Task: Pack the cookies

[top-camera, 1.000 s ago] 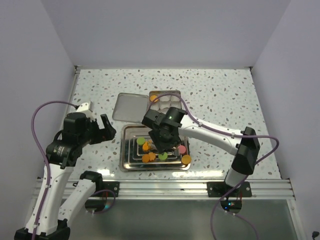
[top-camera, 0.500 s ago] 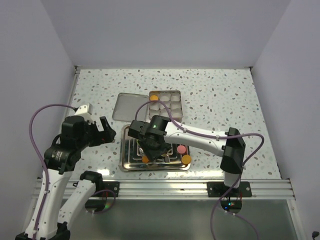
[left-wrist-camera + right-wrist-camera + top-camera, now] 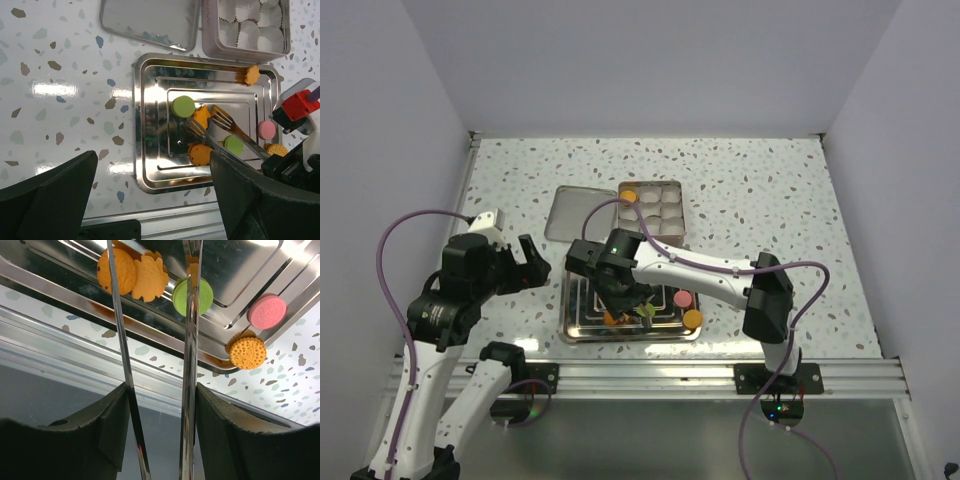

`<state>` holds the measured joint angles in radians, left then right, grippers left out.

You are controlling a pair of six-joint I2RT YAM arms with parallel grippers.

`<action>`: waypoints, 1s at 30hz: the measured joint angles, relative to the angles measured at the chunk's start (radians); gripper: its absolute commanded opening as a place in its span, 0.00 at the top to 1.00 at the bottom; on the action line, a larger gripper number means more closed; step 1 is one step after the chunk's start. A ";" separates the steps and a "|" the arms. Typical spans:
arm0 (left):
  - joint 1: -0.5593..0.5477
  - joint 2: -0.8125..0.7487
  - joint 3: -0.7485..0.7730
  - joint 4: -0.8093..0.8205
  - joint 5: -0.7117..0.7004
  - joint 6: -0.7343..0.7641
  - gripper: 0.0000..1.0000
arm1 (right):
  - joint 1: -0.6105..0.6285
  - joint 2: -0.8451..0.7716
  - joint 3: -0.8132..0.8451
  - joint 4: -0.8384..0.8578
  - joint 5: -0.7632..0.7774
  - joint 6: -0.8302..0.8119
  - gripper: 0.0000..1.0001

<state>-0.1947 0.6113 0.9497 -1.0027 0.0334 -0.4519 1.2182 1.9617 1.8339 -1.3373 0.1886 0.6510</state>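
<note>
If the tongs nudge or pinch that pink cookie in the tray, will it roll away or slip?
The pink cookie lies flat, so it probably won't roll. On the shiny metal tray it would likely slide when nudged. It looks thin and small, so probably light, and the smooth tongs may struggle to get under its edge.

The steel tray (image 3: 150, 125) carries two green cookies (image 3: 183, 106), one pink cookie (image 3: 267, 130) and five orange cookies (image 3: 201, 116), two round and three flower-shaped, under one pair of tongs (image 3: 225, 132), while a sixth orange cookie (image 3: 629, 195) sits in the single box (image 3: 209, 35) just beyond the tray, beside one lid (image 3: 150, 22).
</note>
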 measured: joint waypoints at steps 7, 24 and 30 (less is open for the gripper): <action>-0.010 0.000 0.000 0.000 -0.011 0.000 0.00 | 0.000 0.002 -0.009 -0.002 0.000 0.000 0.60; -0.019 0.031 0.000 0.003 -0.015 0.002 0.00 | -0.016 -0.003 0.002 -0.003 0.043 0.005 0.67; -0.022 0.045 0.000 0.003 -0.015 0.003 0.00 | -0.071 -0.008 0.098 -0.006 0.074 0.002 0.67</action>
<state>-0.2169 0.6567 0.9501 -0.9993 0.0185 -0.4492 1.1469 1.9537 1.9324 -1.3434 0.2630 0.6533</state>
